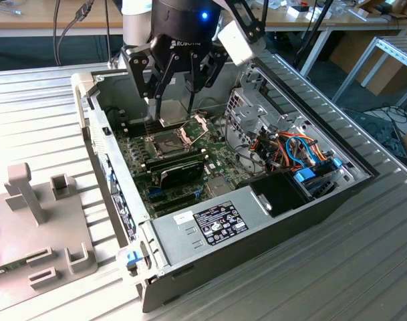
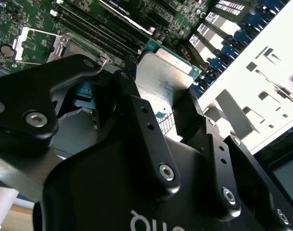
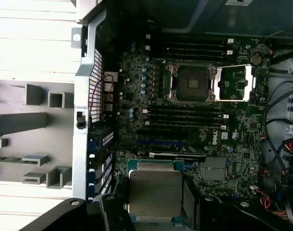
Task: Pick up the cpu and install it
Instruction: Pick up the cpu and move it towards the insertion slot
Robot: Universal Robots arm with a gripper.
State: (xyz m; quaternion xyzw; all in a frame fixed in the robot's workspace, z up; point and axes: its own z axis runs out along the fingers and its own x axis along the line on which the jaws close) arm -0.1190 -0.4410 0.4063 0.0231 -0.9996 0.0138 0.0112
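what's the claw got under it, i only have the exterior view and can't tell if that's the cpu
observer: Yes. In both wrist views the claw is shut on the cpu, gripping it by two opposite edges with the metal top facing the cameras.
operator: is the socket free
observer: In the first wrist view the socket has nothing seated in it, and the cpu is held apart from it.
operator: and the frame
observer: The socket frame lies swung open beside the socket, so it does not cover the opening.
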